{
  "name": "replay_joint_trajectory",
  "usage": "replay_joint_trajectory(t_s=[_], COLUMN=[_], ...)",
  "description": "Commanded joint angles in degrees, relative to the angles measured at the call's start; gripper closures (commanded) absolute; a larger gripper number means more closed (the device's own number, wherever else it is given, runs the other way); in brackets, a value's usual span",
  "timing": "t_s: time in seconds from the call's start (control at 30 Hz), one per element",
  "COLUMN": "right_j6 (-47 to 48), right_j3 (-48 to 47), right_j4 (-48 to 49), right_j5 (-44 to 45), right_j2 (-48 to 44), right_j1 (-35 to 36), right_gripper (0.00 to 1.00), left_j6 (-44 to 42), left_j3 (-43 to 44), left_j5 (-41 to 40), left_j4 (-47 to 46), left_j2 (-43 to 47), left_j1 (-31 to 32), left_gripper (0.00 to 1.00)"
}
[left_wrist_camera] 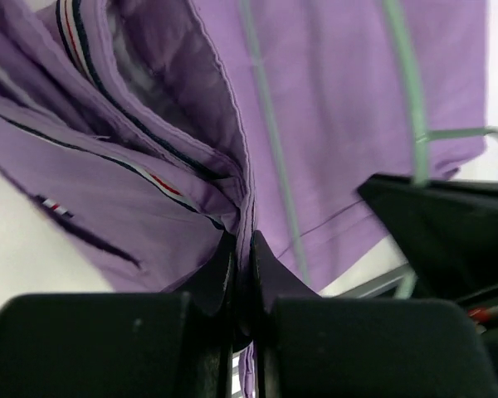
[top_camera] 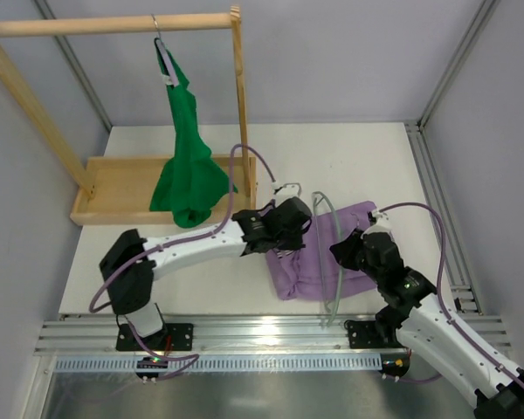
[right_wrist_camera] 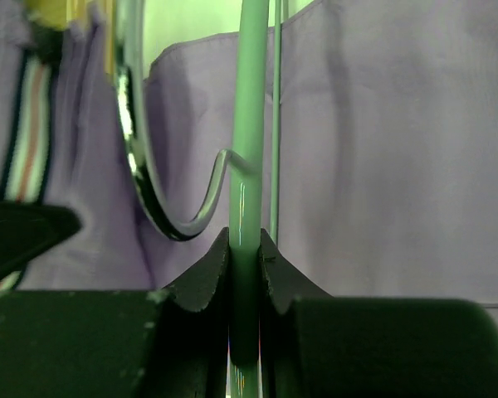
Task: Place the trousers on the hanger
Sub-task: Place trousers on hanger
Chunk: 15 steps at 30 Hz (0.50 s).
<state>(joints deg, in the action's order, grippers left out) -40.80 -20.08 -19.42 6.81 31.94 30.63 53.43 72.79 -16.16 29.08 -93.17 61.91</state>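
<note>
**Both grippers engaged at the trousers and hanger**

From the top external view we saw one container, the shallow wooden tray (top_camera: pixel 113 188) at the foot of the wooden rack (top_camera: pixel 105 24) at the table's rear left. The bright green top (top_camera: pixel 188 166) hung from the rack's rail, with its bunched lower end reaching down to the tray's right part. The white table (top_camera: pixel 349 157) lay bare behind and to the right of the work. The near edge was close, bounded by the metal rail where the arms are bolted.

The lilac-purple soft fabric trousers (top_camera: pixel 319 257) lay crumpled on the table, right of centre and near the front. The thin pale mint-green hanger (top_camera: pixel 340 279) stood across them, running front to back. The left gripper (top_camera: pixel 284 236) sat at the trousers' left edge, and the right gripper (top_camera: pixel 349 249) at the hanger over their right part.

In the left wrist view the left gripper (left_wrist_camera: pixel 242 257) had its fingers pressed together on a stitched fold of the trousers (left_wrist_camera: pixel 332 108) next to the striped waistband (left_wrist_camera: pixel 79 33). The hanger's (left_wrist_camera: pixel 270 141) thin bars crossed the cloth just beyond.

In the right wrist view the right gripper (right_wrist_camera: pixel 245 249) pinched a green bar of the hanger (right_wrist_camera: pixel 251 124), which rose straight from between its fingers. The trousers (right_wrist_camera: pixel 382 166) filled the background behind it.
</note>
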Motion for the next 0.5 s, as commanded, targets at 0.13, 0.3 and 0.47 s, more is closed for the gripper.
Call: replay_joint_trajectory(t_s=[0.13, 0.3, 0.47], right_j6=[-1.48, -1.13, -0.87], right_j3=[0.3, 0.12, -0.4], right_j4=[-1.23, -1.94, -1.41], right_j5=[2.68, 2.95, 2.33], right_j2=[-4.69, -4.7, -4.44], right_j1=[0.22, 0.22, 0.13], right_gripper=[0.96, 0.96, 0.96], left_j6=[0.97, 0.19, -3.06], left_j3=[14.12, 17.11, 20.81], left_j5=[5.0, 2.46, -3.34], left_j4=[-10.37, -4.75, 8.95], left_j2=[-13.53, -12.48, -7.57], left_j1=[2.43, 2.43, 1.37], left_gripper=[0.99, 0.56, 0.38])
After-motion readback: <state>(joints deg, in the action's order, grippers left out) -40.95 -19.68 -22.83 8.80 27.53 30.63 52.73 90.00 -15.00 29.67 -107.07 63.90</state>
